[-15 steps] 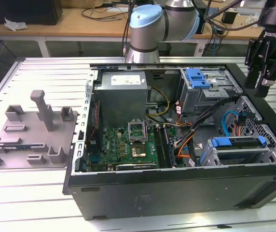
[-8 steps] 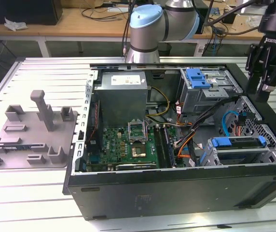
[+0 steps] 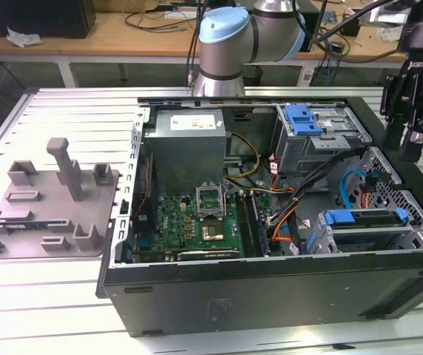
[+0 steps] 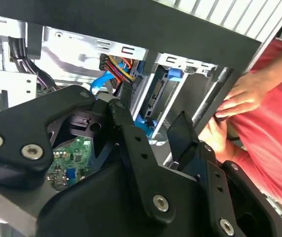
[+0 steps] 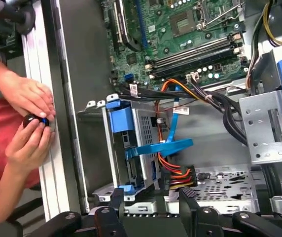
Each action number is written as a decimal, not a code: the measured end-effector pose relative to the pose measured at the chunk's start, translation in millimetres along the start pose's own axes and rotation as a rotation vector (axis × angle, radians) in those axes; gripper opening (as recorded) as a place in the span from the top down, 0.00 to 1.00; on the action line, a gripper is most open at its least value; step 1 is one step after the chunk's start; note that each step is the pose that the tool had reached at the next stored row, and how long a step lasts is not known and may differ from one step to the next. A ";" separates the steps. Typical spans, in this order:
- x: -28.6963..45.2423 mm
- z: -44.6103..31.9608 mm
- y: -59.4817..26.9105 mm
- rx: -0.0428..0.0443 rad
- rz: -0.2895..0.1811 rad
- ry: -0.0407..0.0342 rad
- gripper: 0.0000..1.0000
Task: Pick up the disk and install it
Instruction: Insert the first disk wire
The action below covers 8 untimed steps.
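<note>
The disk (image 3: pixel 363 219), a drive in a blue carrier frame, sits inside the drive cage at the near right corner of the open computer case (image 3: pixel 271 288). The first wrist view shows that disk (image 5: pixel 142 129) on edge in the cage, with blue tabs along its side. My gripper (image 3: pixel 407 148) hangs above the case's right wall, apart from the disk. It is open with nothing between its black fingers (image 5: pixel 116 203). In the second wrist view the gripper (image 4: pixel 153 116) points into the case near the cage.
A person's hands (image 5: pixel 27 118) hold a small black object at the case's outer edge. A blue flat cable (image 5: pixel 160 148) and orange wires cross beside the cage. The motherboard (image 3: pixel 204 218), grey power supply (image 3: pixel 189 140), a blue bracket (image 3: pixel 304 118) and a grey fixture plate (image 3: pixel 49 200) lie leftward.
</note>
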State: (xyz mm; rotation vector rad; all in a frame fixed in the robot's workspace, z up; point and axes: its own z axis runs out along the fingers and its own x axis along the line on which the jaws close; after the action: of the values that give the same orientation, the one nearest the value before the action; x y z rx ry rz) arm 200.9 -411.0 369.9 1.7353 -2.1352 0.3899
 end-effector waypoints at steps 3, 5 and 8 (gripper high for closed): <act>-1.9 4.0 0.0 -0.0144 0.025 -0.0002 0.44; -2.4 5.0 -0.2 -0.0289 0.033 0.0030 0.44; -3.4 5.3 -3.8 -0.0635 0.021 0.0160 0.44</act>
State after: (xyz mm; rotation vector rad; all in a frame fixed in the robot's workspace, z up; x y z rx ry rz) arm 204.7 -411.1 363.6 1.6711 -2.1322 0.3366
